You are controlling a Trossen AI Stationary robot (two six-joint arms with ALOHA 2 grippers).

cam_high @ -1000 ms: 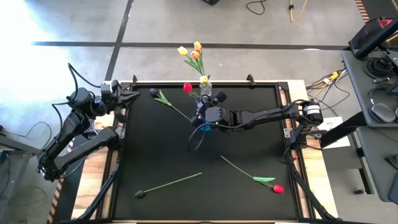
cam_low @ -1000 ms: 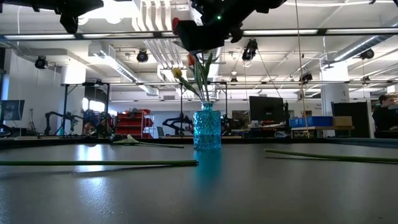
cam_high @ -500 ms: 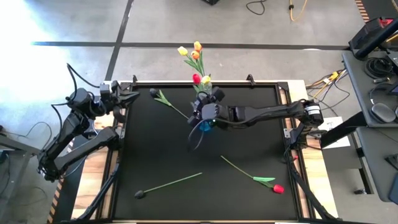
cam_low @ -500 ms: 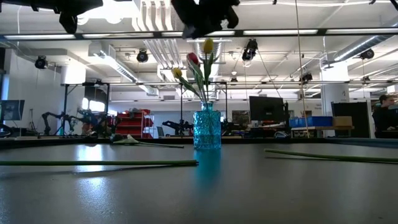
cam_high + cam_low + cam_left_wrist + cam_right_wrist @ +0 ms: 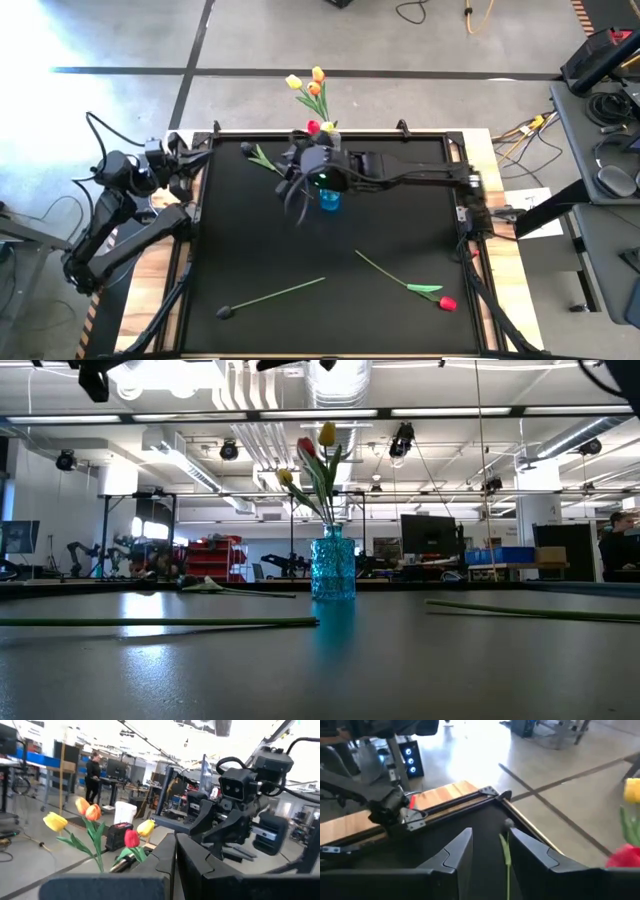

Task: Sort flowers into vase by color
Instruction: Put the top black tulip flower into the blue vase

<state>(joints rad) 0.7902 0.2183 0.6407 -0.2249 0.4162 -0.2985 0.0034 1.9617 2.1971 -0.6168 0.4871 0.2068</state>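
Observation:
A blue glass vase (image 5: 330, 200) (image 5: 333, 565) stands at the table's far middle and holds several tulips (image 5: 312, 92) (image 5: 320, 455): yellow, orange and one red head (image 5: 314, 127). Three tulips lie flat on the table: one at the far left (image 5: 264, 160) (image 5: 506, 851), one near the front (image 5: 272, 294), and a red one (image 5: 430, 293) at the near right. My right gripper (image 5: 290, 178) (image 5: 490, 845) hovers open just left of the vase, holding nothing. My left gripper (image 5: 193, 160) (image 5: 175, 865) waits shut at the table's far left corner.
The black mat is framed by a raised rail (image 5: 400, 133) with a wooden border (image 5: 505, 290). The right arm (image 5: 410, 178) stretches across the far half, over the vase. Bare mat lies in the middle.
My right gripper has risen away from the vase, out of the top of the low view, and swung toward the table's left. The red tulip it carried now stands in the vase among the others. The left arm has drawn back slightly toward the left edge.

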